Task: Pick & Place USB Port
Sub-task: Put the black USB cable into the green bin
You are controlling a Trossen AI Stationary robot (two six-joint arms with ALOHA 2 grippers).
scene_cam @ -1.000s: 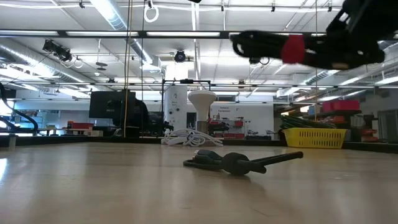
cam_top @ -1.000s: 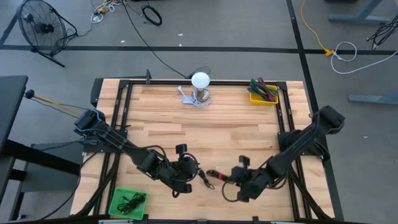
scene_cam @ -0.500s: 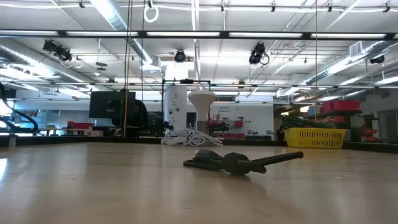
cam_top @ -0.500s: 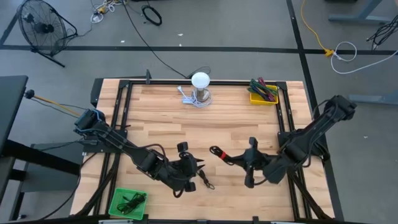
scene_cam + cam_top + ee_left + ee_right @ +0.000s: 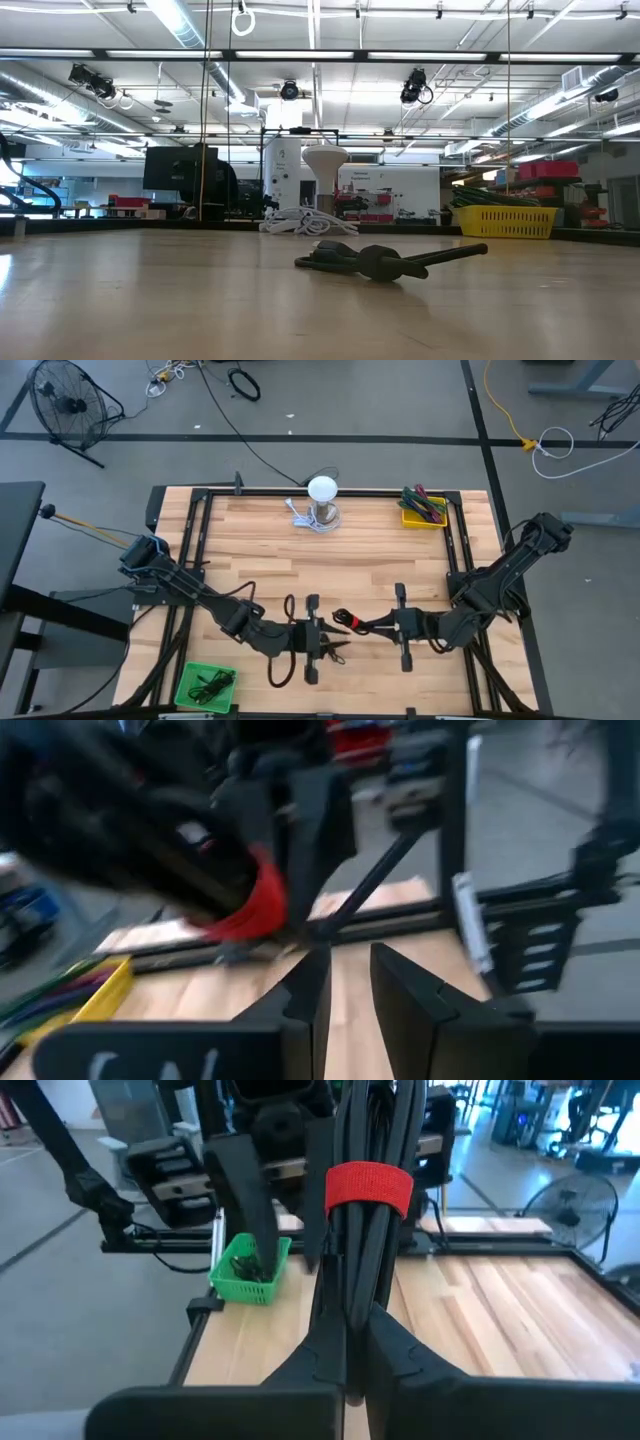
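Midair, right hand clamped on red-banded cable bundle, left hand slightly parted beside it.

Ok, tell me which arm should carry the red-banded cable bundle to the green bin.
Probably the left. The right gripper is shut on the cable bundle, but the green bin sits at the left arm's corner. The left gripper already faces the bundle's end, fingers slightly apart, ready for a handover.
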